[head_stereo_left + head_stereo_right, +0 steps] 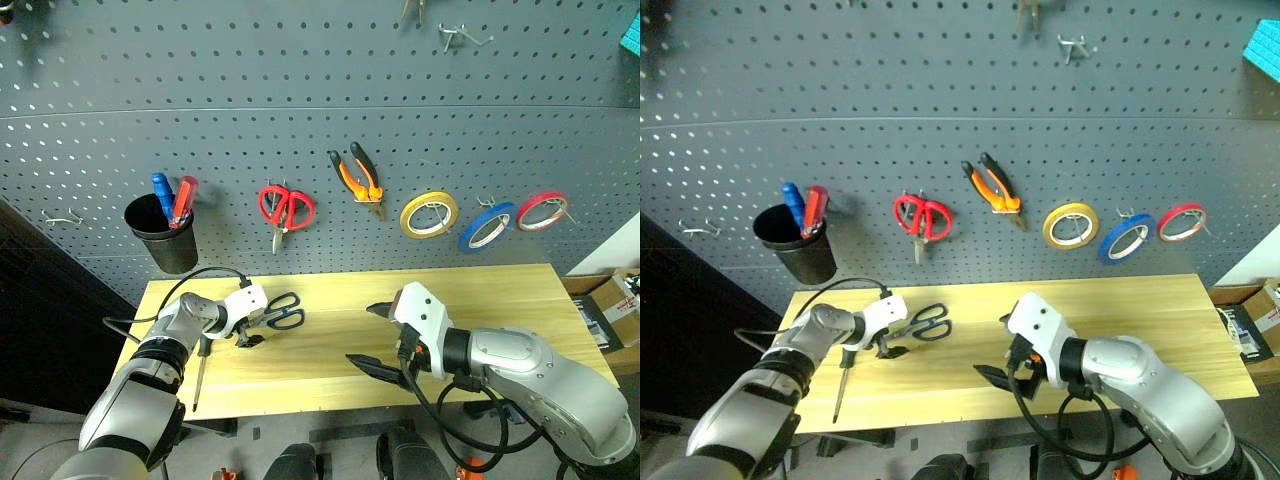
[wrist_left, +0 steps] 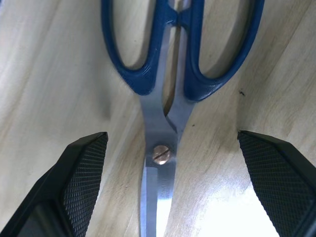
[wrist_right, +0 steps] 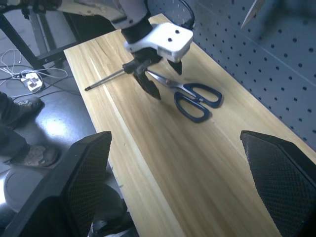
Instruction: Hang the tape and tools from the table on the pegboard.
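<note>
Dark-blue-handled scissors (image 1: pixel 284 313) lie flat on the table (image 1: pixel 480 300), left of its middle. My left gripper (image 1: pixel 251 333) hangs open just over them; in the left wrist view its fingers (image 2: pixel 74 190) stand on either side of the blades near the pivot screw (image 2: pixel 161 154), clear of the steel. The slim screwdriver (image 1: pixel 198 378) lies by the table's left front edge, beside my left wrist. On the pegboard (image 1: pixel 300 90) hang the blue tape (image 1: pixel 487 225) and orange-and-black pliers (image 1: pixel 358 178). My right gripper (image 1: pixel 366 338) is open and empty above the table's front middle.
The pegboard also carries a black cup (image 1: pixel 162 232) with handled tools in it, red-handled scissors (image 1: pixel 285 208), a yellow roll (image 1: pixel 429 214), a red roll (image 1: pixel 541 211) and bare hooks (image 1: pixel 62 217). A cardboard box (image 1: pixel 612 308) stands off the table's right end. A person's shoes (image 3: pixel 27 154) stand on the floor.
</note>
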